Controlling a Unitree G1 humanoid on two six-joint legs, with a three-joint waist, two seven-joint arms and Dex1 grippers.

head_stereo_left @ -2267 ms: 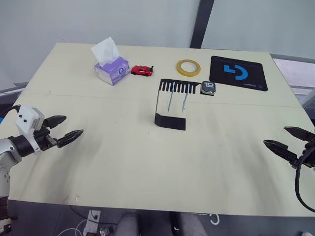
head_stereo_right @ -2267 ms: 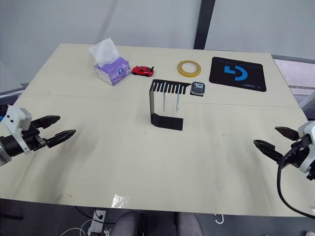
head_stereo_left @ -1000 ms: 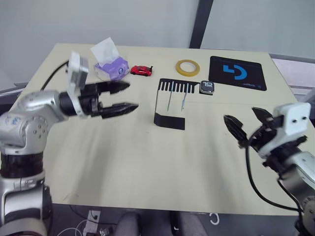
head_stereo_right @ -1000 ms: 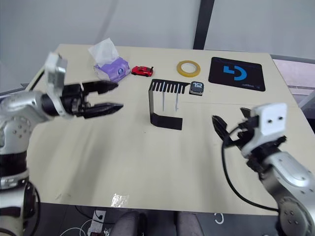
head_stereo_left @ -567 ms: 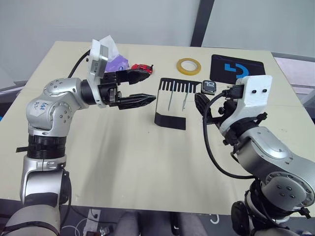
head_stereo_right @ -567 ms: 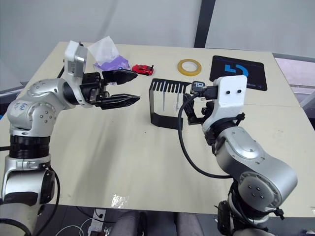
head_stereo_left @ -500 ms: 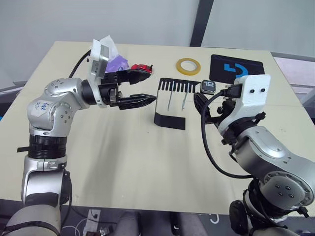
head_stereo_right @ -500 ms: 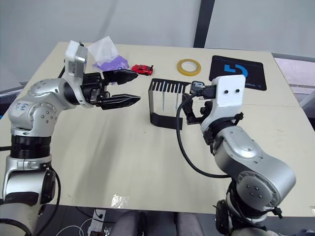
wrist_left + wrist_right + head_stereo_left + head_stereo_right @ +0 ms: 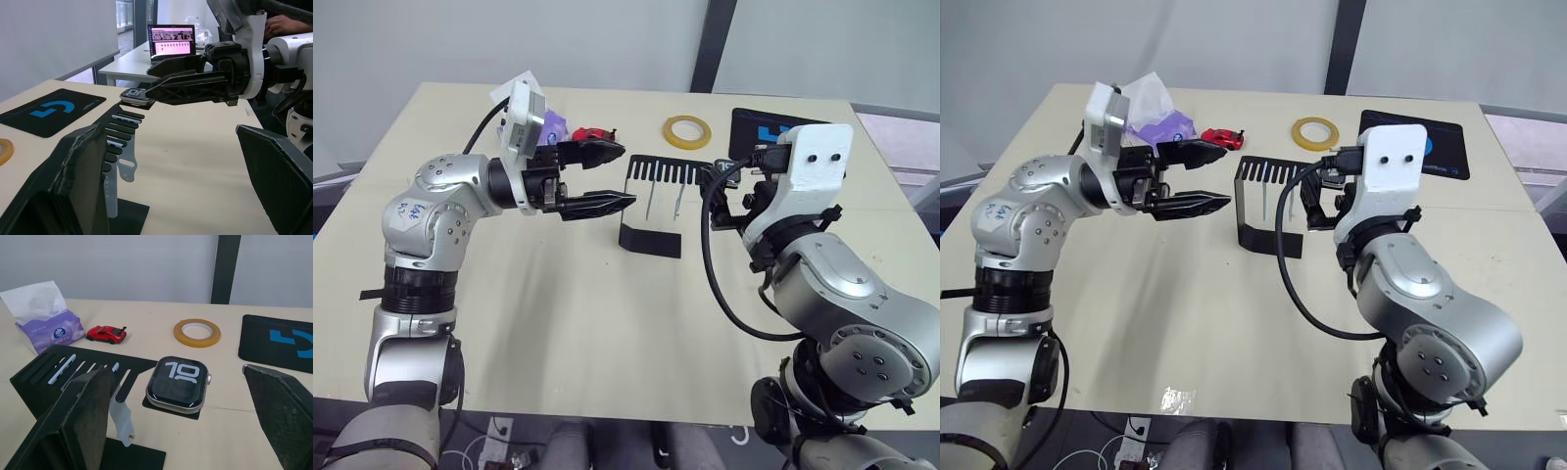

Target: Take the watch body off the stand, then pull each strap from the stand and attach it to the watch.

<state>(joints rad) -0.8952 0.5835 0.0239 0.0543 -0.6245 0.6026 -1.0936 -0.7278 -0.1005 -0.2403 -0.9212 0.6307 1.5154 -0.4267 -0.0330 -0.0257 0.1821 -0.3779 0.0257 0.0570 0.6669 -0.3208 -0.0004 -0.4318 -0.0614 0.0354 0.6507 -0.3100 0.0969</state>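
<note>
Our right gripper [image 9: 178,426] is the tool for the coming move, and its two black fingers [image 9: 83,418] stand wide apart with nothing between them. In its wrist view the watch body [image 9: 177,383] lies straight ahead of the gripper, between the lines of the two fingers, flat with its dark screen up on the end of the stand [image 9: 83,369], so we judge that a short advance forward is enough to bring the fingers around it. In the head view the stand [image 9: 651,206] is near the middle of the table [image 9: 558,294], and the watch body sits at its 3 o'clock end, which is the side of our right arm; the right gripper [image 9: 720,191] is just beside that end. Our left gripper [image 9: 607,176] is also open and empty, and it waits at the 9 o'clock side of the stand, near the comb-like top plate but not touching it, so it is the farther one from the watch. The straps [image 9: 664,203] hang down from the slots of the top plate, with their long axis vertical, between the two grippers. The watch is a rounded square, so we think the fingers can close on its two opposite sides; the risk is to push the light stand away instead of lifting the watch.
</note>
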